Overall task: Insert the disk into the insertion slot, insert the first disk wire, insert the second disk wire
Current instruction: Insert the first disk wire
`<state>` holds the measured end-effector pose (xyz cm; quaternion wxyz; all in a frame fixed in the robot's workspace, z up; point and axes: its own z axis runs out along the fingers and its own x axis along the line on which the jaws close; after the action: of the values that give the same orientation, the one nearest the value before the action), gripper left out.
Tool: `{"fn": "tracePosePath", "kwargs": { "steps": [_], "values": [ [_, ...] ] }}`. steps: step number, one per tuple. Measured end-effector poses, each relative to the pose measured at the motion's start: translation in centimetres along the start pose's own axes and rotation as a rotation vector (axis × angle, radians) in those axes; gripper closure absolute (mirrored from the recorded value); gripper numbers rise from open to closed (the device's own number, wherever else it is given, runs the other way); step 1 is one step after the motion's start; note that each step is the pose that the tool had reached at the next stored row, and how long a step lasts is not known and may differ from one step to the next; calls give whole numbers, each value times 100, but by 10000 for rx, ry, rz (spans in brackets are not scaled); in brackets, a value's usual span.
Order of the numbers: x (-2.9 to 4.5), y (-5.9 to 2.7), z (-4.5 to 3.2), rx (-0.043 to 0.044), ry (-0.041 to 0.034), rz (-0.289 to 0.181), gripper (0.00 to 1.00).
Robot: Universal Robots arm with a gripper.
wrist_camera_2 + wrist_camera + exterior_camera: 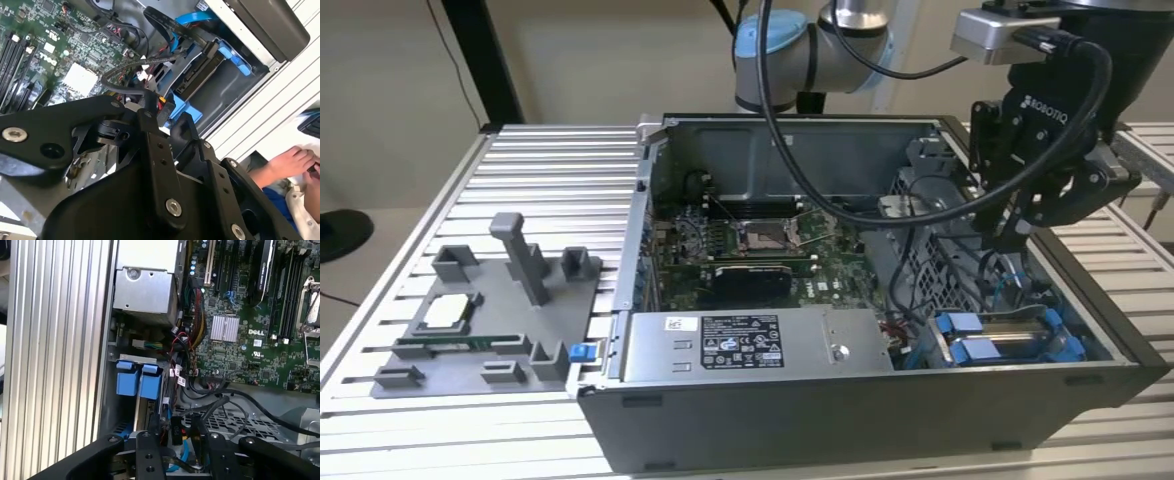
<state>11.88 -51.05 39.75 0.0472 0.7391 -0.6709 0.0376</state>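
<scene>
In the exterior view the disk [1003,338] already lies in the insertion slot [1062,338] at the computer case's [854,420] near corner, on the exterior view's right. The claw [1010,232] hangs above it. In the second wrist view the claw looks clamped on a black disk wire [125,66], not yet plugged in. In the first wrist view the disk's blue carrier [137,382] sits seated.

Ribbed aluminium slat table [547,165]. Open grey computer case [854,425] sits on slats toward exterior view's right, open side up. Grey plastic fixture tray [520,318] lies flat on slats just beside case, on exterior view's left.
</scene>
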Motion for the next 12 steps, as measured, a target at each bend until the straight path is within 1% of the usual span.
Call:
{"fn": "tracePosePath", "kwargs": {
  "steps": [3,12],
  "values": [
    [-2,0,-2,13,2,-115,0],
    [-5,10,-18,31,5,-259,0]
  ]
}}
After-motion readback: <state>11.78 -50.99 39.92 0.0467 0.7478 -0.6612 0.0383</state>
